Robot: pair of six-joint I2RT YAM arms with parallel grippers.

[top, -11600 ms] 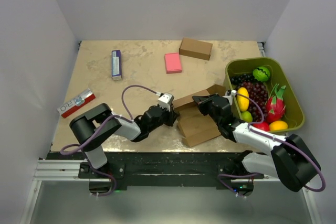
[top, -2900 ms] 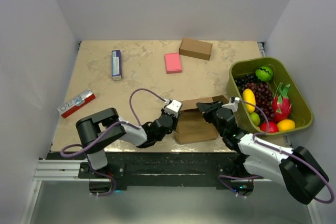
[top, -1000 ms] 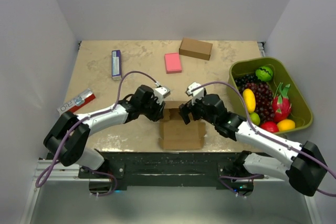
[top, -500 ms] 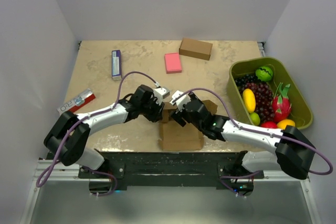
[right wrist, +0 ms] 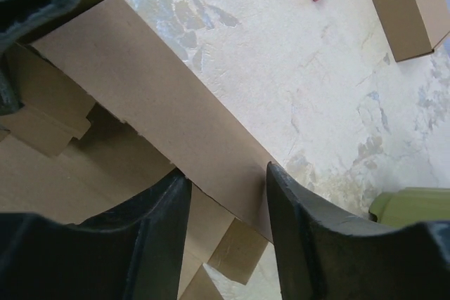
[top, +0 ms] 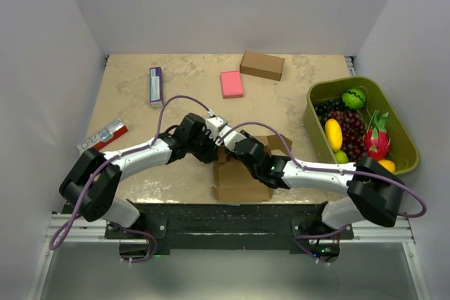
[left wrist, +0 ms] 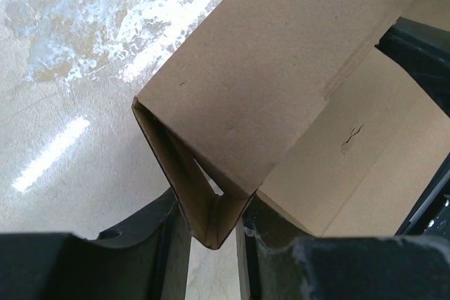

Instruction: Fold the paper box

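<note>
The paper box (top: 242, 177) sits at 6 o'clock on the table (top: 126, 103), partly raised. The left gripper (left wrist: 213, 226) pinches the box's folded corner between narrow jaws. The right gripper (right wrist: 226, 180) straddles a wall panel at the box's 12 o'clock edge (whether it clamps the panel, I cannot tell). At 3 o'clock the green bin (top: 330, 83) holds dark grapes (top: 346, 128), a small watermelon (top: 350, 98), a yellow fruit (top: 333, 133) and a dragon fruit (top: 373, 142).
</note>
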